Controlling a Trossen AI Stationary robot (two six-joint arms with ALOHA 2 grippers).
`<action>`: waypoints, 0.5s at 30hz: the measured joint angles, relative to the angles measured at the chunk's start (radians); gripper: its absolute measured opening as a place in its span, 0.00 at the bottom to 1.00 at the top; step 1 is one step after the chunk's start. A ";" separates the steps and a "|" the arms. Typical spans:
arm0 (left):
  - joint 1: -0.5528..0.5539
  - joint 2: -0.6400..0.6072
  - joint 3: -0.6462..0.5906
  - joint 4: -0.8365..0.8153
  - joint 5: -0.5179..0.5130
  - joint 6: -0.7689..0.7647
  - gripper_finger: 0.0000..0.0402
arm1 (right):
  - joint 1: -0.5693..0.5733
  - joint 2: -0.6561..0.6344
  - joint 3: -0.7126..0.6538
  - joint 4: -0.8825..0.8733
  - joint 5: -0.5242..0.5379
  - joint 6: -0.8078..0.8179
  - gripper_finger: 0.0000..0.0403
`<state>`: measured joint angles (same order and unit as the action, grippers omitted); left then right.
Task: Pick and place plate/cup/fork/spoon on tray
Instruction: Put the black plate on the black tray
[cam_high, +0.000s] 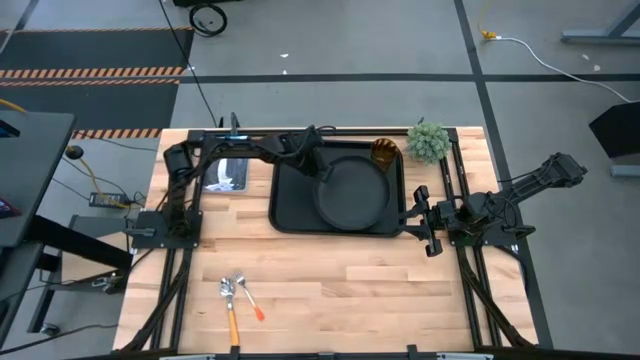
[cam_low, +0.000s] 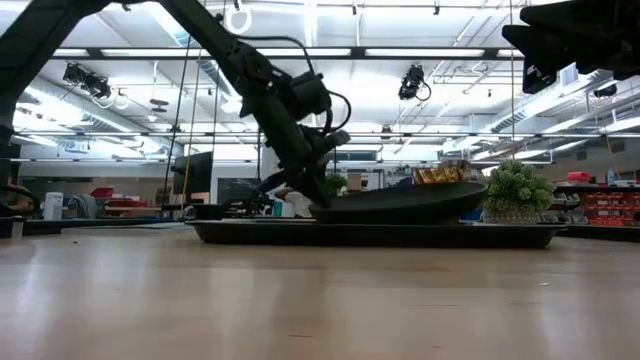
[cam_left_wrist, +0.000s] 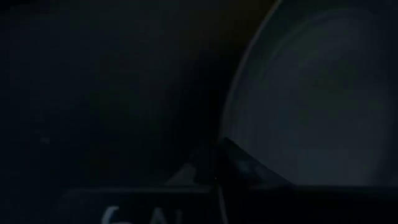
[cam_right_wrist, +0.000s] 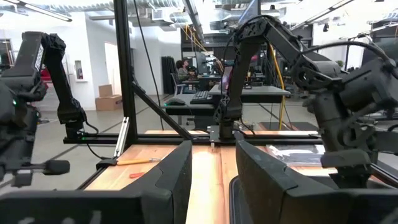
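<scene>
The round black plate (cam_high: 352, 190) is over the black rectangular tray (cam_high: 290, 205), tilted in the low view (cam_low: 400, 203), with its left side lower. My left gripper (cam_high: 320, 168) is shut on the plate's left rim. The amber cup (cam_high: 385, 153) stands in the tray's far right corner. The fork and spoon (cam_high: 238, 298) lie side by side on the table near its front edge; I cannot tell which is which. My right gripper (cam_high: 418, 216) is open and empty just right of the tray; its fingers (cam_right_wrist: 180, 180) point toward the table's left. My left gripper holds the plate by its left rim (cam_left_wrist: 233, 134), coming slanting down from the far left (cam_low: 322, 195). One finger (cam_left_wrist: 249, 168) lies on the plate's upper face; the other is hidden under it. The plate is tilted, its right side (cam_low: 470, 190) higher.
A small green plant (cam_high: 428, 142) stands at the far right, beside the cup. A flat clear packet (cam_high: 225, 175) lies left of the tray under my left arm. Bare wood lies between the tray and the cutlery.
</scene>
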<state>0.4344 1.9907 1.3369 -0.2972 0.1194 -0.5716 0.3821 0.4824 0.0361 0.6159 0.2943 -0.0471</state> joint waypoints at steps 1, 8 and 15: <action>0.004 0.004 0.000 0.000 -0.006 0.005 0.03 | 0.000 0.000 0.000 0.000 0.000 0.000 0.33; 0.003 0.008 0.000 -0.008 -0.026 0.035 0.03 | 0.000 0.000 0.000 0.000 0.000 0.000 0.33; 0.004 0.008 0.000 -0.014 -0.052 0.068 0.03 | 0.000 0.000 0.000 0.000 0.000 0.000 0.33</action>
<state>0.4382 1.9987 1.3369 -0.3112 0.0669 -0.5035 0.3824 0.4824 0.0364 0.6159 0.2943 -0.0474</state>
